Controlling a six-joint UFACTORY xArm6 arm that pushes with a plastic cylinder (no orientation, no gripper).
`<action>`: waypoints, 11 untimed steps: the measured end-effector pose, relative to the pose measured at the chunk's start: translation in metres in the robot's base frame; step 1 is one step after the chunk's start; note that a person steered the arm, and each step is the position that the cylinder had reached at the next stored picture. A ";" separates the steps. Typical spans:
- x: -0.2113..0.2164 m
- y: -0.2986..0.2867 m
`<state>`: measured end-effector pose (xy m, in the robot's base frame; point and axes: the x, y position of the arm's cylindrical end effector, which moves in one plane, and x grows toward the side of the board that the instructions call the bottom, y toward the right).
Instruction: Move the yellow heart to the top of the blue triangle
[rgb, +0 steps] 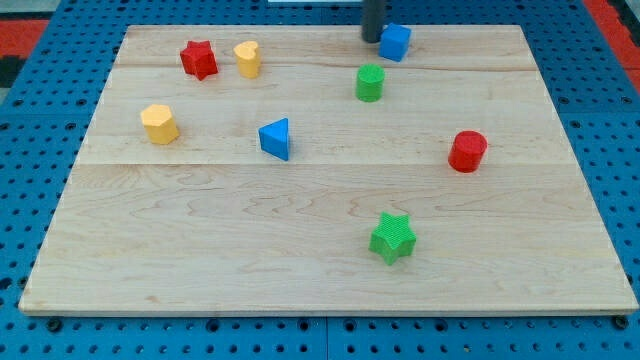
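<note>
The rod stands upright at the table's (300, 280) 12 o'clock, its tip (371, 40) touching the blue cube (395, 42); no hand visible, yellow heart (248, 59) sits at its 9 o'clock.

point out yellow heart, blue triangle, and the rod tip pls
yellow heart (248, 59), camera view, on its top face.
blue triangle (275, 138), camera view, on its front face.
my tip (372, 39), camera view, the rod's lower end, just left of the blue cube (395, 42), at the board's top edge.

A lab or test bench: a pale wooden board (330, 260) lies on a blue pegboard (610, 110) studded with rows of holes, with small printed-looking coloured blocks scattered on it.
</note>
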<state>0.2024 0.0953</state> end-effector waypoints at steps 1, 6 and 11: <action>-0.009 0.034; 0.102 -0.166; 0.052 -0.188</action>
